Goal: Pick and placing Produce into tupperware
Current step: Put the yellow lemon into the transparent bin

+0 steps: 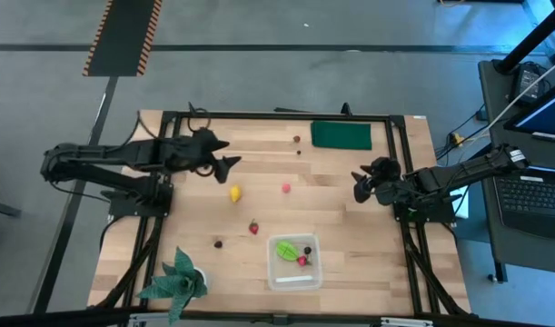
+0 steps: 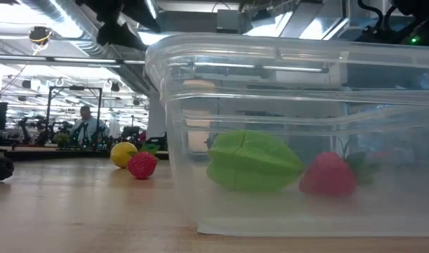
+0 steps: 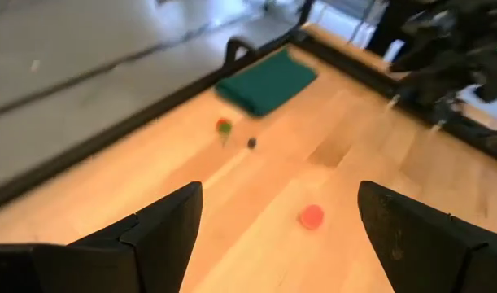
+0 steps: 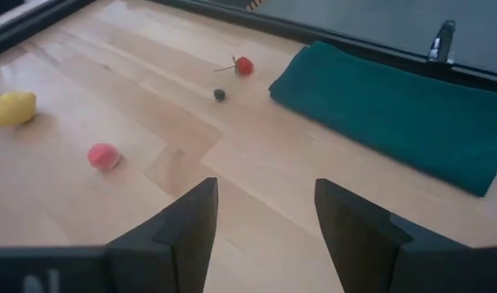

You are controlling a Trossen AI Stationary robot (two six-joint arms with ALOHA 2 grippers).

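Container (image 1: 293, 263): clear plastic tub, sitting near the front edge of the table (image 1: 368, 227), right of centre; already holds a light green fruit (image 2: 253, 161), a red berry (image 2: 328, 175) and, seen from above, a small dark piece beside them.
Plant (image 1: 175, 280): teal, leafy, at the front left corner; well apart from the tub.
Loose fruit, near: red strawberry (image 1: 253, 227) and a tiny dark berry (image 1: 218, 243) just behind and left of the tub.
Loose fruit, middle: yellow lemon (image 1: 234, 193) and pink berry (image 1: 285, 188), apart from each other on bare wood.
Loose fruit, far: a small red piece with a stem (image 4: 243, 65) and a dark bead (image 4: 220, 94), just left of the green pad (image 1: 341, 134) at the back edge.
Left gripper (image 1: 224, 154): raised behind the lemon, fingers spread wide, nothing between them.
Right gripper (image 1: 359, 184): at the right side, level with the pink berry, fingers parted and empty.
Step in hand, as judged: reaching for a loose piece, probably the lemon for the left arm.
Doing it well: come straight down over the lemon, straddle its short axis, close gently so it cannot squirt out or roll.
Edges: black frame rails along all sides; tub walls tall, so carry high and release over the open middle.
Open room: broad bare wood between the arms; little risk of the two meeting if each keeps to its own half.
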